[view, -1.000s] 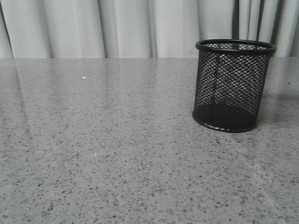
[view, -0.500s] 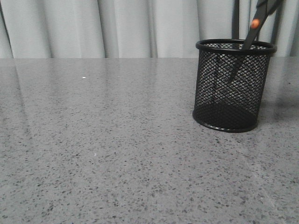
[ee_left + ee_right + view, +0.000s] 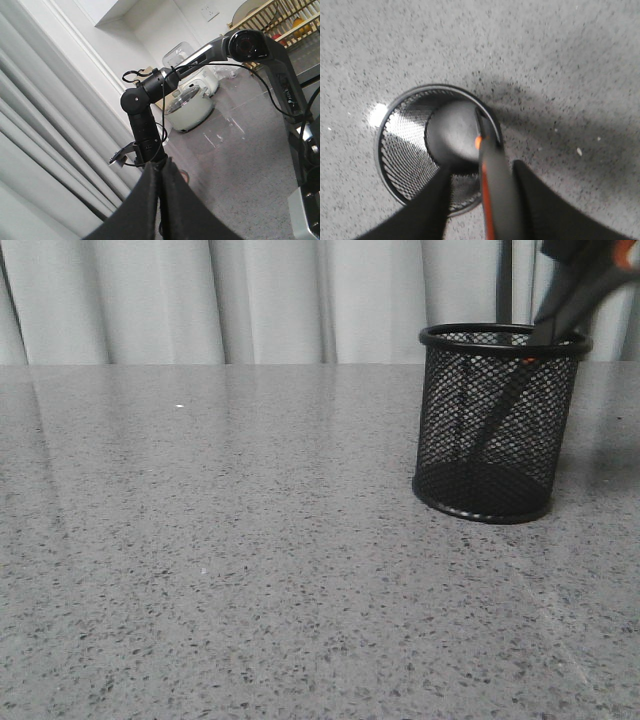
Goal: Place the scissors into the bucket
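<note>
The bucket (image 3: 470,420), a black wire-mesh cup, stands upright on the grey table at the right. The scissors (image 3: 570,305) slant down into it from the upper right, blades inside the mesh and orange-lined handles above the rim. In the right wrist view, my right gripper (image 3: 482,170) is directly above the bucket (image 3: 400,150). The scissors handle (image 3: 495,195) sits between its fingers with a clear gap to one finger, so the jaws stand open. My left gripper (image 3: 161,167) is shut and empty, raised and pointing away from the table.
The grey speckled table (image 3: 220,540) stretches left of the bucket, with pale curtains (image 3: 270,300) behind it. The left wrist view shows another arm (image 3: 145,120) and a rice cooker (image 3: 192,107) on a far counter.
Earlier the bucket was empty. The scissors then came in from the upper right and have sunk deeper into the bucket, their orange pivot now at rim level.
</note>
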Action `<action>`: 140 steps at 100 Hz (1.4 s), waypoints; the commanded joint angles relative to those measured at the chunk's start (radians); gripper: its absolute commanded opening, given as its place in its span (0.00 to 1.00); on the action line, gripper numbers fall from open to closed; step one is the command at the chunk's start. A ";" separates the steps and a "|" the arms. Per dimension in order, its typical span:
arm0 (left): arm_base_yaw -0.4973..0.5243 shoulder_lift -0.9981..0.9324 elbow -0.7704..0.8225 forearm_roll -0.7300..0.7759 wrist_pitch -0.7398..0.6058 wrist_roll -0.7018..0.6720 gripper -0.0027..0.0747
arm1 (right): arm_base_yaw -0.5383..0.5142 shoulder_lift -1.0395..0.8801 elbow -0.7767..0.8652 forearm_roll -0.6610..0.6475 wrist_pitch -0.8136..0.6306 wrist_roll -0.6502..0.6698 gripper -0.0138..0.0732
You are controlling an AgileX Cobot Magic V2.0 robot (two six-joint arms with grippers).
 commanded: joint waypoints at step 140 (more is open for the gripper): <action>0.286 -0.036 0.622 0.538 -0.673 -0.824 0.01 | 0.000 -1.169 0.984 -0.020 -1.018 -0.102 0.10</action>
